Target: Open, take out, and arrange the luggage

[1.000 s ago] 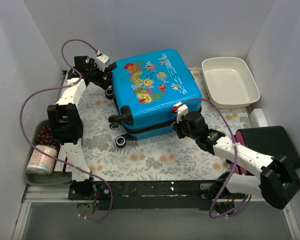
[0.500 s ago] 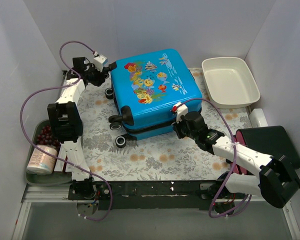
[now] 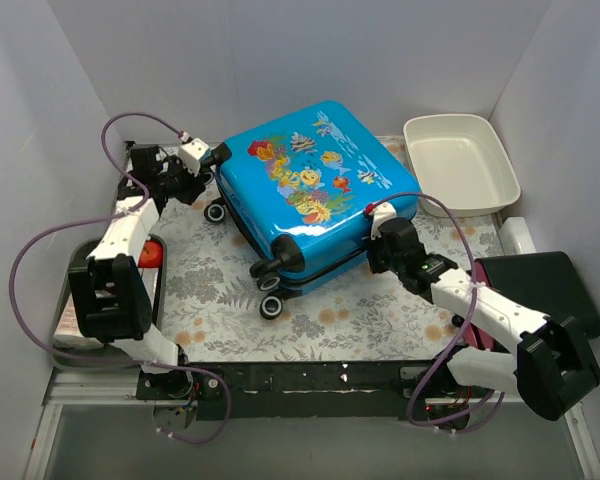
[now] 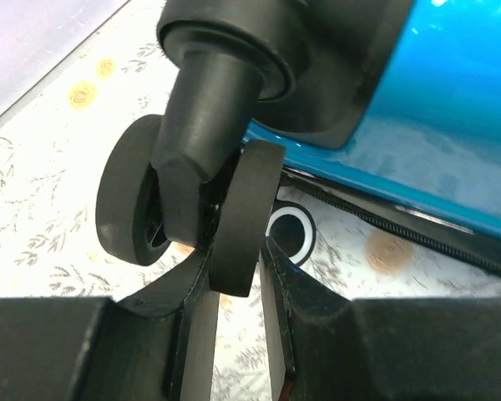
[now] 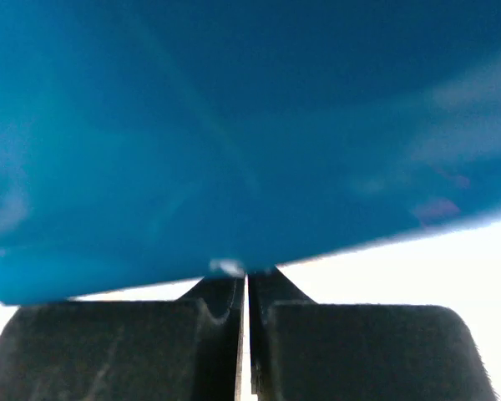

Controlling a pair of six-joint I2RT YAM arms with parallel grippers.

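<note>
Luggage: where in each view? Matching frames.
Top external: luggage centre, on the floral mat.
Left wrist: blue shell upper right, its wheel centre between the jaws.
Right wrist: blue shell fills the upper frame.
Shared landmark: the blue shell; mat in top and left wrist.

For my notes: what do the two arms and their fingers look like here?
The left arm and right arm are white links joined by bulky black housings. A purple cable loops loosely along each. A small red mark sits by the right wrist. The fingers are matte black.
</note>
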